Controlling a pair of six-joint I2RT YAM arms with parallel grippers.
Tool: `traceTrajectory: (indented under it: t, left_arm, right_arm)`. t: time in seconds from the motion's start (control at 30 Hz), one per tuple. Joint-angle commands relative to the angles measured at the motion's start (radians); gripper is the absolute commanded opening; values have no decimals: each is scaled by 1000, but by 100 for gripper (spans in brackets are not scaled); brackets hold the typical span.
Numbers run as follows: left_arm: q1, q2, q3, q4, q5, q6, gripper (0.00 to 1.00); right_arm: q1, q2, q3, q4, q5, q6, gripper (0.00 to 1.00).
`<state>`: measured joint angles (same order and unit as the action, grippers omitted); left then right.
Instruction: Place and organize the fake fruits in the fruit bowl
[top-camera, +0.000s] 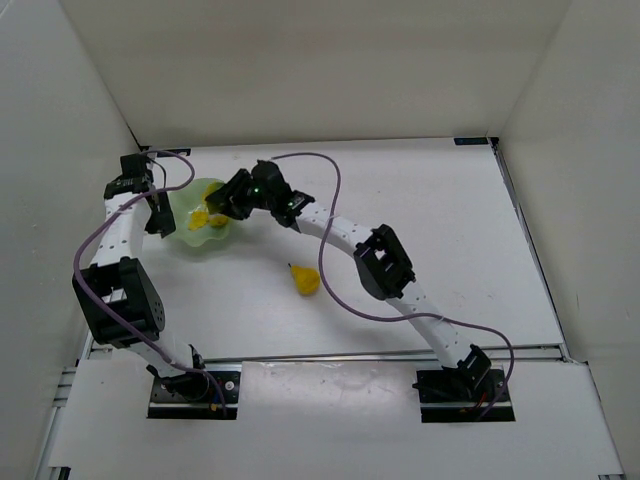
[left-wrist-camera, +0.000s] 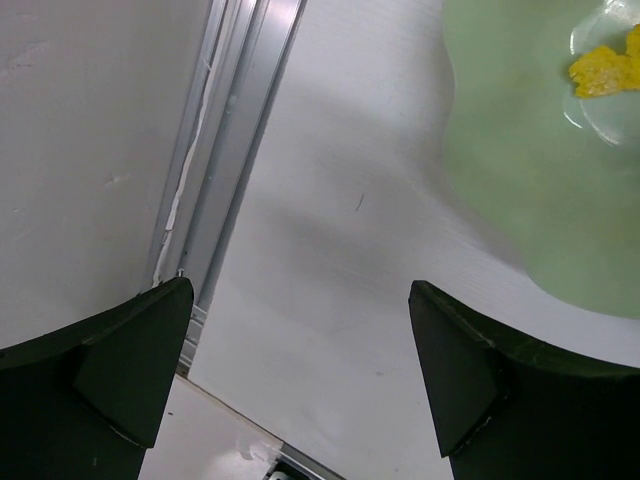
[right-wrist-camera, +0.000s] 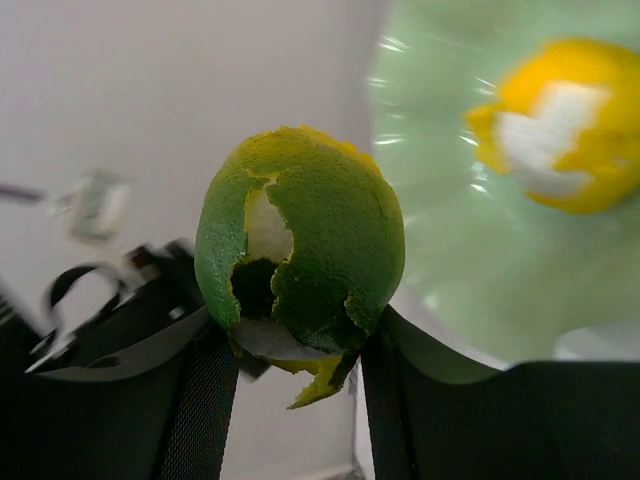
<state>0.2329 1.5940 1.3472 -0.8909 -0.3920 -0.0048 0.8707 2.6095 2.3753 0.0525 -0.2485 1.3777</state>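
My right gripper (right-wrist-camera: 296, 345) is shut on the round olive-green fruit (right-wrist-camera: 300, 235), whose peeled skin shows a white patch. It holds the fruit above the rim of the pale green fruit bowl (right-wrist-camera: 440, 210). A yellow-and-white roundish piece (right-wrist-camera: 555, 125) lies inside the bowl. In the top view the right gripper (top-camera: 224, 204) hangs over the bowl (top-camera: 190, 232), and the yellow pear (top-camera: 303, 280) lies on the table to the bowl's right. My left gripper (left-wrist-camera: 300, 300) is open and empty, just left of the bowl (left-wrist-camera: 520, 190).
White walls enclose the table on three sides. An aluminium rail (left-wrist-camera: 225, 150) runs along the left wall close to my left gripper. The right arm (top-camera: 385, 262) stretches diagonally across the table past the pear.
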Motion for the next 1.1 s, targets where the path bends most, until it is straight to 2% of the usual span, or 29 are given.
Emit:
traceTrajectory:
  t: [0.0,0.03,0.13,0.2,0.23,0.27,0.37,0.4,0.53,0.63,0.73,0.77,0.8,0.93,0.97,1.07]
  left_arm:
    - [20,-5,20,29,42,-15,100]
    - [31,-5,29,38,51,-15,100]
    - [40,4,29,38,77,-15,100]
    - [40,4,38,38,78,-15,100]
    - [40,4,38,38,78,-6,100]
    - [40,4,38,38,87,-6,100]
    - [40,4,29,38,87,-6,100]
    - [40,4,29,38,96,-6,100]
    - [40,4,29,38,96,3,100]
    - [40,-8,29,38,96,3,100]
    - [40,-26,52,38,96,23,100]
    - [28,-26,52,38,96,23,100]
    - [8,-35,61,38,96,46,100]
    - [-59,-55,72,27,162,104,100]
    - [-76,-55,85,11,194,120,100]
    - [-174,-40,115,-55,346,193,100]
  right_arm:
    - [4,37,42,99,66,214,28]
    - [4,46,30,99,93,224,33]
    - [4,55,30,99,112,224,36]
    - [13,55,41,109,112,224,47]
    - [13,55,41,109,103,213,53]
    - [13,55,41,109,103,213,63]
    - [13,55,41,109,68,195,83]
    - [13,55,51,109,52,184,100]
    - [13,9,52,89,5,126,100]
    - [13,-64,52,15,-50,8,100]
    - [13,-202,-53,-75,-126,-162,100]
    - [13,-242,-80,-159,-126,-217,100]
    - [13,-329,-109,-207,-135,-349,100]
    - [-1,-576,-324,-481,38,-568,100]
    - [-27,-691,-467,-523,186,-580,100]
    - [-103,-916,-706,-646,456,-589,100]
